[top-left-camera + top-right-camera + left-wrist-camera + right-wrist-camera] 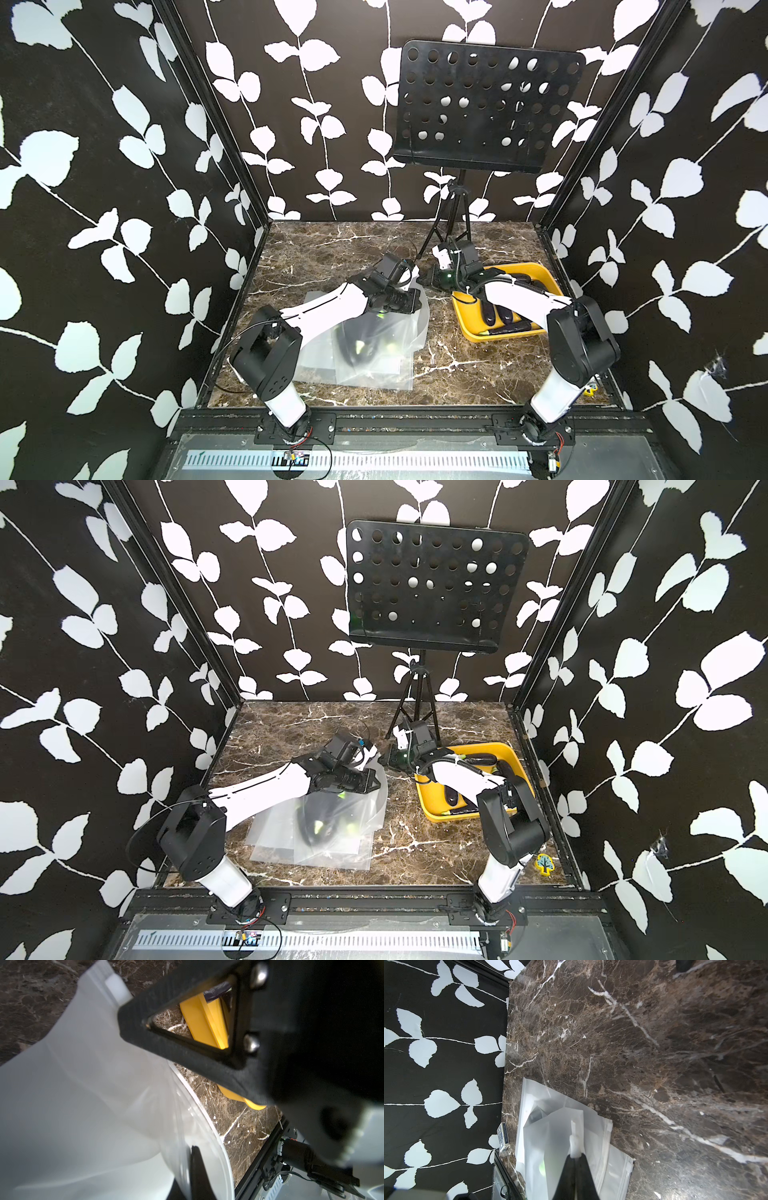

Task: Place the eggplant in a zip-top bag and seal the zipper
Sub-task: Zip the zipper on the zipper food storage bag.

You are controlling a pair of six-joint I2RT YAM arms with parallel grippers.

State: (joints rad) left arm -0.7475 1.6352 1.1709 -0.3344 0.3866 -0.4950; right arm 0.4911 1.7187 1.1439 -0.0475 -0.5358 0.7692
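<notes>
In a top view, the eggplant [353, 347] lay inside the zip-top bag [376, 365], just below the left pincer [417, 293] — shut on the bag's rim, probably to brace it. Left wrist: frosted film ran against its finger. Right wrist: the right pincer [575, 1156] was clamped on the slider [573, 1140] — seemingly set to zip.

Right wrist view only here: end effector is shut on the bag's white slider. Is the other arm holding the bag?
Observer: Yes. The left end effector is shut on the bag at its raised edge.
Operator: Anything inside?
Observer: A dark eggplant lies inside it, seen through the plastic in both top views.
Operator: What's under my arm?
Observer: A yellow tray on the table, holding more eggplants.
</notes>
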